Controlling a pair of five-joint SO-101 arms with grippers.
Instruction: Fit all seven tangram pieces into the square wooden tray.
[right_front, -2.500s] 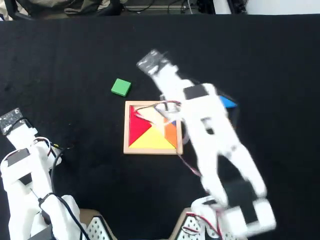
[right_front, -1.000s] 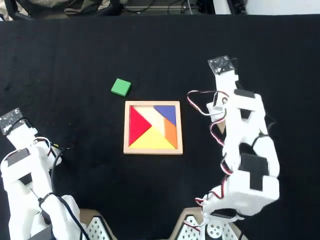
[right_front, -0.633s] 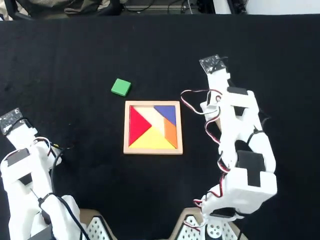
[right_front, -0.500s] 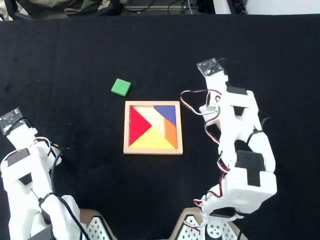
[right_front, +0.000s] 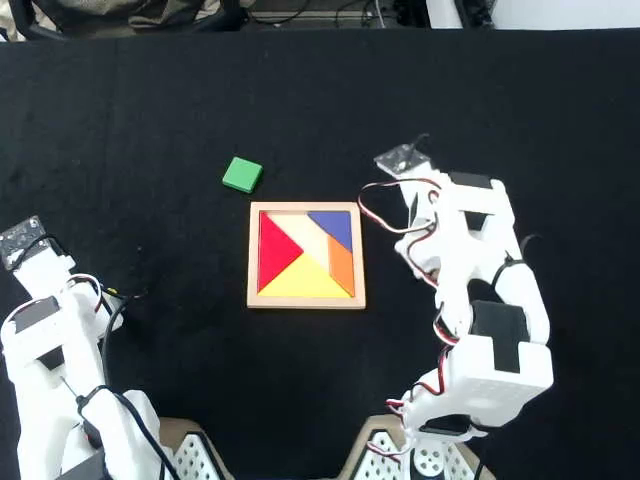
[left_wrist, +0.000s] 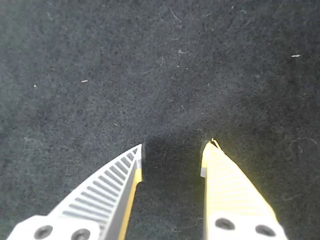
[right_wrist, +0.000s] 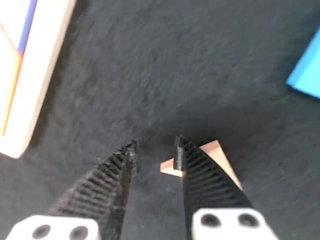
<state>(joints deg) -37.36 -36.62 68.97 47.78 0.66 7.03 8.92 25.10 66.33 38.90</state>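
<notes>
Nearest, at the high view's lower left, the left gripper hangs over bare black cloth, fingers spread. Mid-frame, the wooden tray holds red, yellow, orange and blue pieces. Right of it, the right gripper stands slightly parted, gripping nothing. Its wrist view brings out what the arm covers from above: a pale triangle crossed by one finger, and a light-blue piece beyond. Farthest, a green square lies above the tray's upper left corner.

Cloth on the bench is matt, fuzzy, lint-flecked. The tray rim is smooth bare wood. The left tool and right tool are ribbed plastic.
</notes>
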